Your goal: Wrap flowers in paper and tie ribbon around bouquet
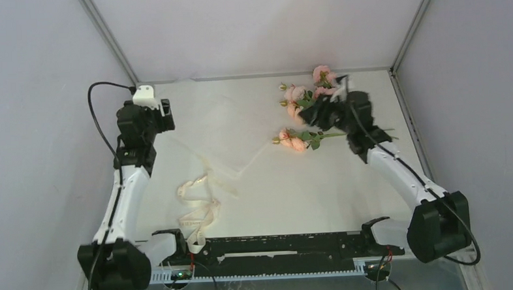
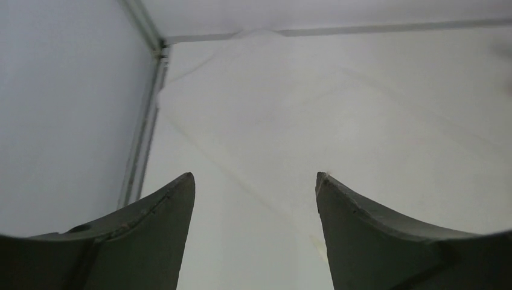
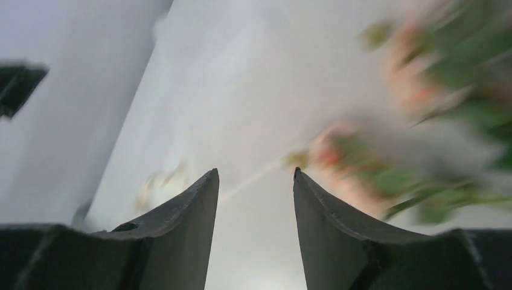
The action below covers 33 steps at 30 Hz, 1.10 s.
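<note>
Flowers (image 1: 298, 143) loose, R of paper (image 1: 207, 121); ribbon (image 1: 195, 216) nr its front edge.

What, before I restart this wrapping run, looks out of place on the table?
Nothing is damaged or spilled. The flowers are not one bunch: one stem lies apart from the rest. The ribbon is a loose tangle at the near left, and the paper is creased.
</note>
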Available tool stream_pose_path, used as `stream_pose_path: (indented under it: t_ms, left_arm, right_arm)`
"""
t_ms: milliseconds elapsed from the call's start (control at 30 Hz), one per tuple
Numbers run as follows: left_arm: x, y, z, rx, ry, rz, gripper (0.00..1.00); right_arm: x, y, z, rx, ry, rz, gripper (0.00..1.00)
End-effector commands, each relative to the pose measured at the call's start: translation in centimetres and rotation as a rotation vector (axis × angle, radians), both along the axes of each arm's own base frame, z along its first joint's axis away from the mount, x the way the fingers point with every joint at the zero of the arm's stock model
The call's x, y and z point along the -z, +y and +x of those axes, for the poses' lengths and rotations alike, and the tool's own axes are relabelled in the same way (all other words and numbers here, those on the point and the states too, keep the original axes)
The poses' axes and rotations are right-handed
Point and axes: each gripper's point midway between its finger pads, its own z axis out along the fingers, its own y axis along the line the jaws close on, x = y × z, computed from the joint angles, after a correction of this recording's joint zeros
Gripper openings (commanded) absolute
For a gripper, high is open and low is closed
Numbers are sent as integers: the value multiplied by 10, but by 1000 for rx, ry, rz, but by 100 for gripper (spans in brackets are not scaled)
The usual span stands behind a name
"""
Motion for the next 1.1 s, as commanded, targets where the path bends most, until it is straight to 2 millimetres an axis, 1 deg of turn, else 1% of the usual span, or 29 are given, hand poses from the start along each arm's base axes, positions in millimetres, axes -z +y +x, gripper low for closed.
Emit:
stream_pose_path:
  t_ms: [0,67,100,133,167,200,267,333,433,500,567,633,733,833,967,1067]
  left_arm:
    - [45,-88,-88,405,348,110,78]
    - [59,-134,-113,588,373,218,80]
    - [71,-153,-126,674,387,265,81]
    - [77,-169,-132,735,383,317,81]
    - [89,-180,-137,774,389,383,81]
    - [96,-195,-139,815,368,459,82]
    - [114,-205,-134,827,370,588,82]
    - [128,-214,-127,831,395,657,81]
    - [152,-224,-111,810,456,723,77]
    - [162,-228,-99,783,477,754,74]
    - [173,-232,-91,771,507,779,69]
    - [185,-234,-90,770,556,789,63]
    - [202,-231,-96,784,618,800,61]
    - [202,-226,-89,736,604,819,55]
    - [192,-230,-81,701,562,802,48]
    - [192,-230,-75,668,541,810,42]
  right_arm:
    - [56,72,-58,-97,367,91,58]
    - [63,97,-66,-138,398,104,56]
    - [68,105,-68,-143,411,105,55]
    - [75,111,-71,-145,431,97,55]
    - [82,115,-74,-147,456,88,54]
    - [91,117,-78,-148,487,78,53]
    - [106,118,-86,-146,529,61,52]
    - [118,113,-94,-131,549,46,52]
    - [131,100,-103,-88,565,15,52]
    - [136,92,-107,-61,564,4,53]
    - [140,87,-110,-48,563,-5,53]
    - [142,83,-112,-42,567,-22,53]
    - [142,78,-114,-27,559,-38,54]
    - [142,73,-116,-13,544,-39,54]
    - [148,70,-121,-13,551,-45,54]
    - [152,69,-125,-17,562,-51,54]
